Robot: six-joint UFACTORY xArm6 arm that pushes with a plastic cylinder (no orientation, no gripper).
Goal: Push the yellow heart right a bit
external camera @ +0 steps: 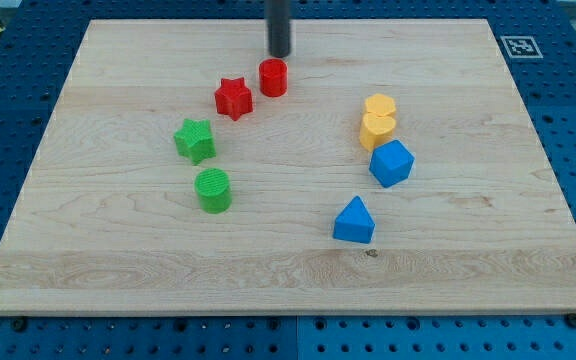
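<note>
Jaws: none on this rig, state couldn't be told; my tip [280, 54] sat upright just above red cylinder [273, 77].
Yellow heart [376, 130] touched yellow hexagon [379, 106] on wood-grain table [118, 260], well right of tip.

Pale wooden bench [118, 260], smooth, with visible grain. Matt plastic-looking blocks, fine ridges on green cylinder [213, 190] and green star [195, 140]. Dark matt rod, my tip [280, 55].
</note>
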